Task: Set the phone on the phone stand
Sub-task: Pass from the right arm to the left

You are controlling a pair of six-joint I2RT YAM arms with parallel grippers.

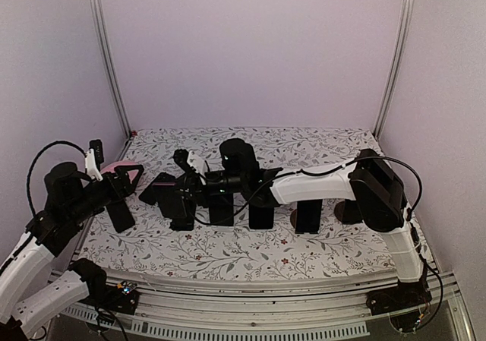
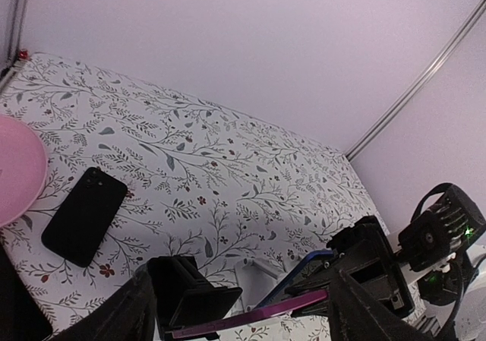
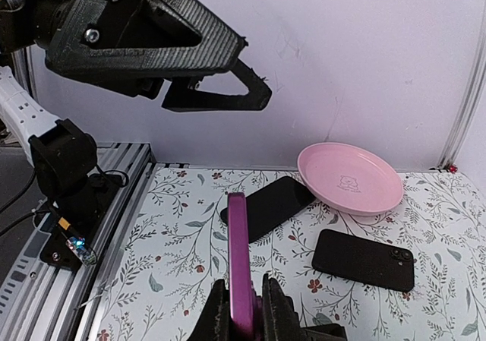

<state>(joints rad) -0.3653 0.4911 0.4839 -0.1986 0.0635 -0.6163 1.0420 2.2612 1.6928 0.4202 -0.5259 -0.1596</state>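
Pinches the purple phone point(image 3: 237, 235) edge-on between the closed fingers of the right gripper point(image 3: 244, 295) at the black phone stand point(image 2: 194, 288), with the left gripper point(image 1: 125, 178) spread and empty; risks toppling it off the stand if released before seating squarely.

no text, brand or number can be read anywhere. the pink plate point(image 3: 364, 198) on the desk point(image 3: 182, 227) carries a small printed mark point(image 3: 348, 181) near its middle; it is too small and faint to make out. the phone point(image 3: 237, 257) in the right claw point(image 3: 244, 303) shows only its thin edge, so any marking on its faces cannot be told.
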